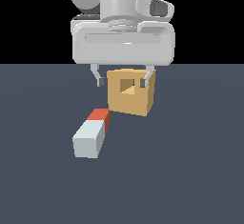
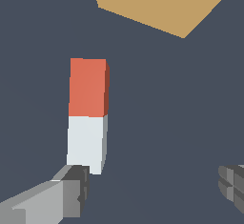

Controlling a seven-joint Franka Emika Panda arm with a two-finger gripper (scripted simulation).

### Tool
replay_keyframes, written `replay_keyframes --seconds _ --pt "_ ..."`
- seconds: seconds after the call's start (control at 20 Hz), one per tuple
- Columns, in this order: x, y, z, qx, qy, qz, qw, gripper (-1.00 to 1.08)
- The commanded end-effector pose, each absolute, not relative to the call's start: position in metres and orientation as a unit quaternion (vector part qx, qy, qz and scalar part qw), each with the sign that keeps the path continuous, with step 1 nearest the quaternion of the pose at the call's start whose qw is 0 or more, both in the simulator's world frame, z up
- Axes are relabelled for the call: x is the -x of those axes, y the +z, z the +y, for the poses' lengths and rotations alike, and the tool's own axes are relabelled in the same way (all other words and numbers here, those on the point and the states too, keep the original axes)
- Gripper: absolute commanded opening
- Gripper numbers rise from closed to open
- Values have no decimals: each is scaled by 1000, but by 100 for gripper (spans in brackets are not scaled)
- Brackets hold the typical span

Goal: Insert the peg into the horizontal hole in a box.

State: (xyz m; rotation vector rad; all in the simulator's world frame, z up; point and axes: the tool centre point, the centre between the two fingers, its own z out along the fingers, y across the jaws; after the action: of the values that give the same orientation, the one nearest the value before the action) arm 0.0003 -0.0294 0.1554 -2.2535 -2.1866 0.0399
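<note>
overhead, the hand (image 1: pixel 121 82) hangs spread and empty; the peg (image 1: pixel 91 133) lies near the box (image 1: pixel 129 94).

Exterior view faces the box (image 1: pixel 129 94) level and near, from the peg's (image 1: pixel 91 135) side. Wrist view looks down close above the peg (image 2: pixel 87 116); both share peg and box (image 2: pixel 162 4).

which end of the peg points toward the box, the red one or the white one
The red-orange end of the square-sectioned peg points toward the tan box; the grey-white end points away.
</note>
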Motion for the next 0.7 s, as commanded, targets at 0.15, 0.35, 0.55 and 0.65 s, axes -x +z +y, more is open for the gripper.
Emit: replay_keyframes --seconds 0.15,0.35,0.55,0.65 --pt "1 154 -30 718 13 -696 1 100" --pt "7 148 -32 719 12 -695 1 100" --pt "18 137 -35 721 10 -692 0 100" --pt "26 130 -38 723 9 -691 0 100"
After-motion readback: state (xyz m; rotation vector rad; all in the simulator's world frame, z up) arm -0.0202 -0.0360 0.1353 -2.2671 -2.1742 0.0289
